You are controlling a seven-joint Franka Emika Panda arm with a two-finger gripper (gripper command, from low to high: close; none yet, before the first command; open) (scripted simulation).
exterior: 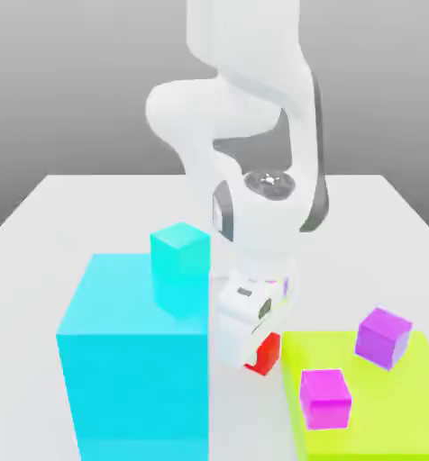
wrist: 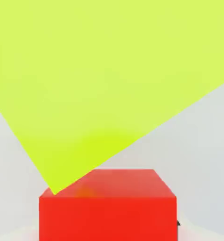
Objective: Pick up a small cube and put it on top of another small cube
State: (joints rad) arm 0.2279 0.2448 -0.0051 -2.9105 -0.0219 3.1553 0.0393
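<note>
On the white table [exterior: 65, 207], the biggest thing I see is the large cyan block [exterior: 132, 360], standing toward the exterior view's left, with a small cyan cube [exterior: 180, 261] sitting on its top near the back corner closest to the arm. Next in size is the white Panda arm [exterior: 254, 108], which bends down from the back of the table and reaches low into the gap between the cyan block and the flat yellow-green slab [exterior: 380, 423] on the exterior view's right.

That slab carries two small cubes: a violet-purple cube [exterior: 384, 337] toward its back edge and a magenta-pink cube [exterior: 325, 398] nearer the front, the two set apart from each other.

The gripper [exterior: 257, 347] points downward at the bottom of the arm, and I read it as clamped on the small red cube [exterior: 266, 353]. The cube peeks out red just below the white hand, right beside the slab's back left corner and between the slab and the cyan block. In the hand view the red cube [wrist: 107, 207] sits close under the camera, with the yellow-green slab [wrist: 109, 84] spreading beyond it and pale table [wrist: 198, 155] at the sides. I cannot tell whether the cube touches the table.
</note>
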